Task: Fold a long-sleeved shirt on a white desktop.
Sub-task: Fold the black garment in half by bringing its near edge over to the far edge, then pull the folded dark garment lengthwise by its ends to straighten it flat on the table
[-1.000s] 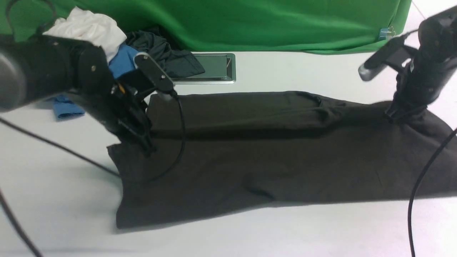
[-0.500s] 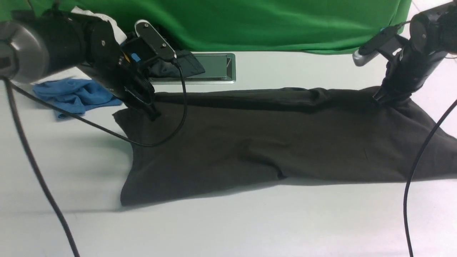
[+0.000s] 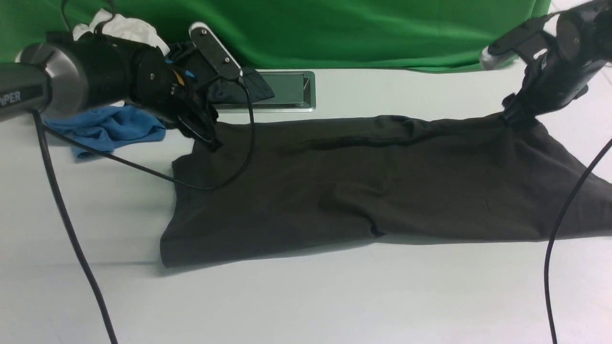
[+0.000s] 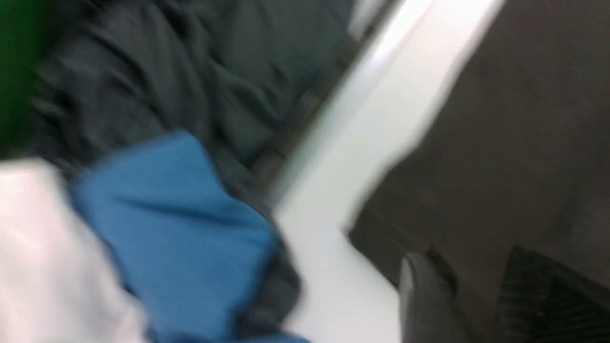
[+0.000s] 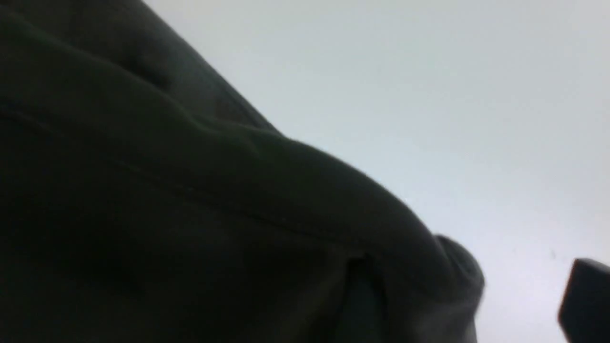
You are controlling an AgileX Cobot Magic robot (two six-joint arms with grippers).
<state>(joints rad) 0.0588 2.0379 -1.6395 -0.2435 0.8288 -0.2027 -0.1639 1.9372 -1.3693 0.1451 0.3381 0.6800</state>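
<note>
Reaching in from the left, the left arm runs low and near-horizontal, wrist pitched down, with the left gripper (image 3: 210,140) tip at the far-left corner of the long-sleeved shirt (image 3: 382,191). Left wrist view is motion-blurred but shows both fingers (image 4: 424,295) apart with shirt cloth in the gap, not clamped on anything I can make out.

Right arm comes in from the upper right, angled steeply down, right gripper (image 3: 514,113) at the shirt's far-right edge. Its wrist view shows the jaws apart with bare desktop between them. Cloth is bunched against one side, and the other finger (image 5: 586,295) is clear of it.

Shirt lies on the white desktop (image 3: 334,296), spread wide left to right and cut off by the frame at right. A shallow ridge runs along its far edge. No print visible.

Around it:
- Metal-framed hatch (image 3: 291,91) sits behind the shirt, with a dark grey garment (image 3: 248,88) overlapping its left end.
- Blue garment (image 3: 110,129) and white garment (image 3: 124,28) are partly hidden by the left arm.
- Green cloth (image 3: 358,33) runs along the back.
- Black cable (image 3: 246,143) loops from the left wrist camera (image 3: 215,45) over the shirt's left end.
- Second cable (image 3: 557,239) crosses the shirt at right.
</note>
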